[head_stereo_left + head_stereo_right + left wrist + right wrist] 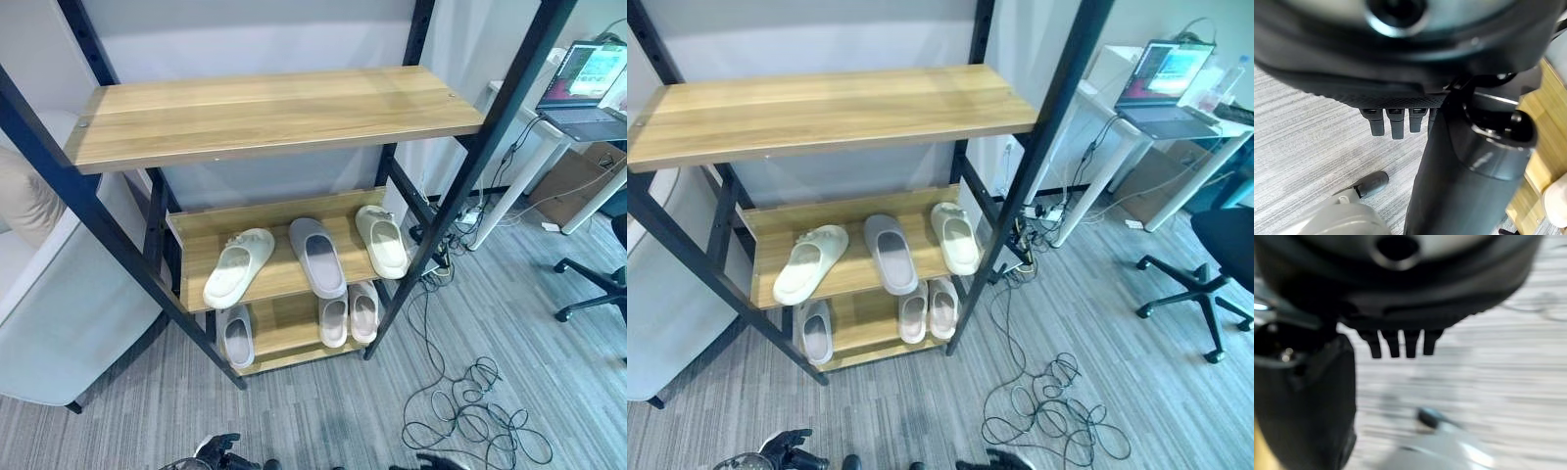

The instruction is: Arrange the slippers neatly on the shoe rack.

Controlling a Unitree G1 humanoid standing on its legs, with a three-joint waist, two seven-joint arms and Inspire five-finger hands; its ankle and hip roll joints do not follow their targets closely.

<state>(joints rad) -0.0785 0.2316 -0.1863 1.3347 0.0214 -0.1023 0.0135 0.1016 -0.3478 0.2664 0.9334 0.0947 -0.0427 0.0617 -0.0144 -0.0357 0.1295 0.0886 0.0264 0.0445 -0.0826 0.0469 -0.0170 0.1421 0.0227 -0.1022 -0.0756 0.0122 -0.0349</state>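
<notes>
Left eye view: slippers lie on a wood-and-metal shoe rack [446, 201], both hands low and holding nothing.
Smooth wooden boards sit in a black metal frame on grey striped carpet [323, 411]. On the middle shelf [196, 240] lie a cream slipper [238, 266] turned at an angle, a grey slipper [317, 257] and another cream slipper [382, 240]; all look soft and rounded. On the bottom shelf [289, 333] lie a grey slipper [237, 336] alone and a pale pair [349, 314] side by side. The left hand [1396, 122] and right hand [1400, 343] hang over the carpet, fingers straight and relaxed, well apart from the slippers. A tangle of cable [470, 411] lies on the floor at right.
</notes>
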